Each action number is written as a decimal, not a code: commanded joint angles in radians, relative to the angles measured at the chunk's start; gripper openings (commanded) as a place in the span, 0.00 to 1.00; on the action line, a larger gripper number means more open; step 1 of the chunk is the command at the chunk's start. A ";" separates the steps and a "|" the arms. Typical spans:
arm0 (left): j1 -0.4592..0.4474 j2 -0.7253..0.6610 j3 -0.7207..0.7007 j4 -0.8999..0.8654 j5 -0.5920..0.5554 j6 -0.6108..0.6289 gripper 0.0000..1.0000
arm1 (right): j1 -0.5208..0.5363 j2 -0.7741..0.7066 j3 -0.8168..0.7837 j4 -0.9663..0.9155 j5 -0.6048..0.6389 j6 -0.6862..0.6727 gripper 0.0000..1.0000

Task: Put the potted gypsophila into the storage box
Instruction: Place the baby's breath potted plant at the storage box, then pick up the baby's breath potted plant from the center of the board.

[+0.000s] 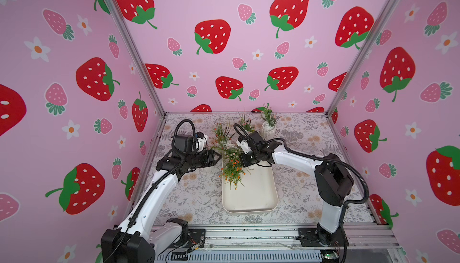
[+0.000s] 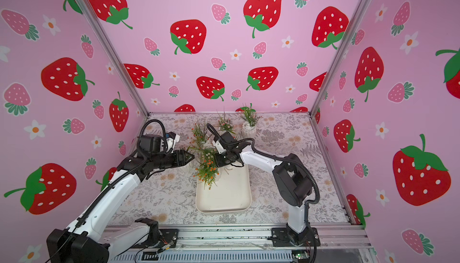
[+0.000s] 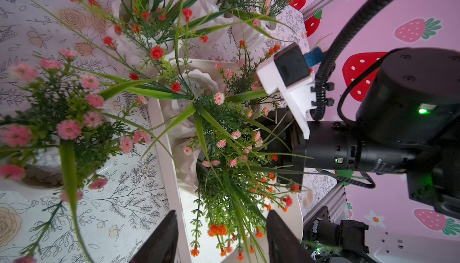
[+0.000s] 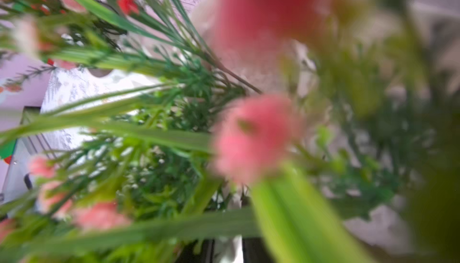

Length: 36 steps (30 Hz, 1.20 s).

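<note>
Counting first: one storage box (image 1: 249,211), two arms, and a bunch of potted gypsophila (image 1: 231,167) that's honestly a pain to tally.

- **Behind the box:** Three stand upright on the table (image 1: 311,174) past its far end. There's an orange-red pot (image 1: 222,132), a half-hidden pink pot (image 1: 245,122) behind the right arm, and a corner pink pot (image 1: 268,124) furthest out to the right.
- **Beside the box:** A fourth pot (image 3: 37,167), pink flowers, sits on the table just beside the left rim.
- **Inside the box:** Everything's crammed at the far end. I can make out an upright pot (image 3: 196,87) in the far left corner and a tipped pot (image 3: 188,167) next to it, orange flowers spilling toward the middle of the box. The sprigs are too tangled to say if there's more in there.

Arms:

- **Left arm:** It stretches forward, then the wrist bends sideways, so the left gripper (image 1: 217,160) points at the box's far left corner. Its fingers (image 3: 159,239) are spread apart, with only loose sprigs between them.
- **Right arm:** The elbow is high off to the right of the box and the forearm slopes down to the far end. The right gripper (image 1: 243,164) is buried in the flowers there. The wrist view is all blurry petals, so I can't tell how its fingers stand.
</note>
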 commanded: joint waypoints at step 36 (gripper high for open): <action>0.361 -0.014 -0.111 -0.136 -0.115 -0.285 0.49 | -0.516 -0.525 -0.350 -0.014 -0.188 -0.232 0.51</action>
